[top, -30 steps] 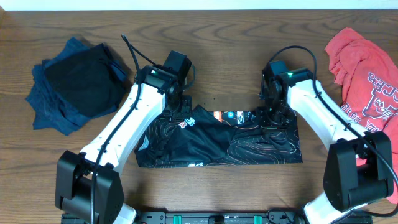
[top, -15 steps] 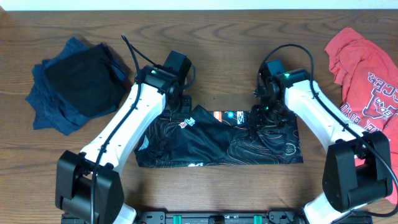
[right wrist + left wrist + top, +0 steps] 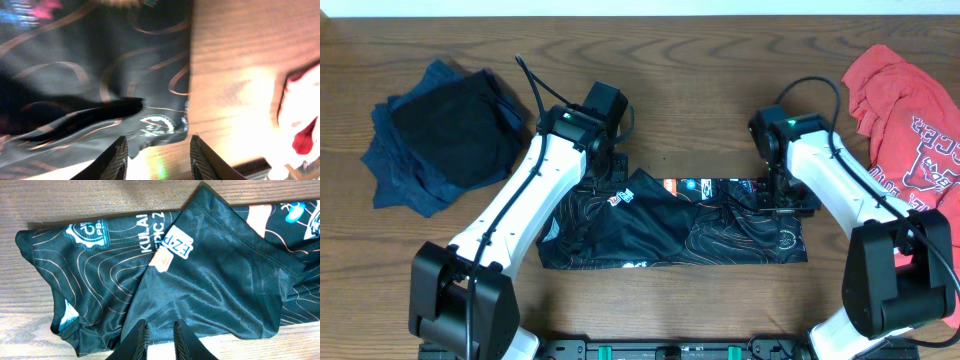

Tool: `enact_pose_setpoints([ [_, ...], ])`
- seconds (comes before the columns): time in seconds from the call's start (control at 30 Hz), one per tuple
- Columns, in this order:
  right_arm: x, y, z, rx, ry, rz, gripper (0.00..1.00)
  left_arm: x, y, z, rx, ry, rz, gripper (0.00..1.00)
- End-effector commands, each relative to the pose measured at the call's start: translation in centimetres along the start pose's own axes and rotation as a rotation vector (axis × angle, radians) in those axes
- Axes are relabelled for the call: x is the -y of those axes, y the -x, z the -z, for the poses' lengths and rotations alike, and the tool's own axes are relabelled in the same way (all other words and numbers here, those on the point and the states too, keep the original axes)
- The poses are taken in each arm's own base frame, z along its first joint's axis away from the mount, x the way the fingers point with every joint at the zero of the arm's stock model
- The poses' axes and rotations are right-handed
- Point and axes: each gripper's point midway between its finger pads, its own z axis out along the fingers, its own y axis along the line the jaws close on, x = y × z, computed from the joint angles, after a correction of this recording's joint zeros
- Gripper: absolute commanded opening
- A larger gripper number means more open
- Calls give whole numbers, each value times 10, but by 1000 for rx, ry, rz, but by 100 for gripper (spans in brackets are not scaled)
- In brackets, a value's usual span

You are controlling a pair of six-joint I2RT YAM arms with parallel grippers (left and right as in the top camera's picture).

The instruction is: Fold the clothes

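1. Jersey (image 3: 670, 225) lies mid-bench between the two arms as a wide, rumpled band. One flap is turned diagonally over its left-centre, with a small logo patch at the flap's tip
2. Left hand (image 3: 159, 330) sits at the jersey's far edge. Its fingers are narrow and empty, hovering above the dark cloth
3. Right hand (image 3: 156, 150) hangs over the jersey's right end, where the hem meets bare bench (image 3: 700, 90). Its fingers are wide apart and hold nothing
4. Judged step: the right end still needs gripping before the next fold can be carried over
5. Risk: the right hand is close to the hem, so closing there could take only the top layer or miss the cloth, and the lower layer would stay behind and bunch
6. Risk: if the left hand grips and pulls while the right holds nothing, the band could skew or the flap could slide open, as the fabric looks slick
7. Risk: the red shirt (image 3: 905, 110) lies just beside the right arm, so a wide sweep could drag it along
8. Blue pile (image 3: 445, 135) is well apart at the far left and looks unlikely to interfere
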Motion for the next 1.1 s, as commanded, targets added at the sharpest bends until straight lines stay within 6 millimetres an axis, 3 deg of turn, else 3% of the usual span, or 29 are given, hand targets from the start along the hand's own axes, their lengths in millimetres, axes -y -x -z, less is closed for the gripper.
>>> enact_pose_setpoints([
  [0.0,10,-7,-11,-15,-52,-66,38,-2,-3,-1,-10,9,5,20],
  [0.17,9,-18,-31,-37,-62,-81,38,-2,-3,-1,-10,9,5,21],
  [0.33,2,-24,-36,-57,-29,-74,39,-2,-3,-1,-10,9,4,21],
  [0.77,-83,-43,-18,-88,402,369,39,-2,-3,-1,-7,8,4,21],
  [1.07,-102,-55,-11,-91,477,480,41,-2,-3,-1,-7,8,4,21],
])
